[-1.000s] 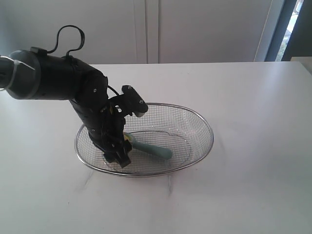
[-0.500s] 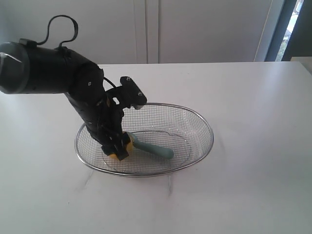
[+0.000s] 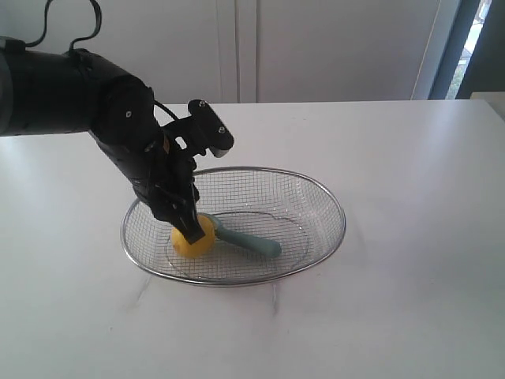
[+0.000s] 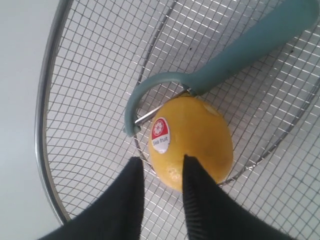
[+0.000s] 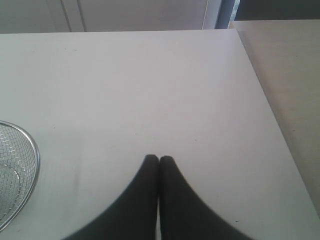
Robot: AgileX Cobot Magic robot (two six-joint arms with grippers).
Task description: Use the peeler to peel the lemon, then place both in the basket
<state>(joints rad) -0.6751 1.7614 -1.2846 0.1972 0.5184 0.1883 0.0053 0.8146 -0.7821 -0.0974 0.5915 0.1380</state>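
Observation:
The yellow lemon [image 3: 194, 240] lies inside the wire mesh basket [image 3: 331, 199], touching the curved head of the teal peeler [image 3: 254, 242], which also lies in the basket. In the left wrist view the lemon [image 4: 195, 137] shows a red and white sticker, and the peeler [image 4: 240, 47] runs away from it over the basket [image 4: 42, 125] mesh. My left gripper [image 3: 189, 224] [image 4: 161, 160] hovers just above the lemon, open, with part of the lemon and mesh showing between its fingers. My right gripper [image 5: 159, 158] is shut on nothing above the bare white table.
The basket stands on a white table [image 3: 410, 300]. In the right wrist view the basket's rim [image 5: 31, 145] sits at one side and a table edge [image 5: 260, 65] runs past the gripper. White cabinet doors [image 3: 237, 47] stand behind.
My left arm has risen out of the basket, uncovering the lemon that now rests beside the peeler. Its jaws have narrowed. The right gripper has not moved.

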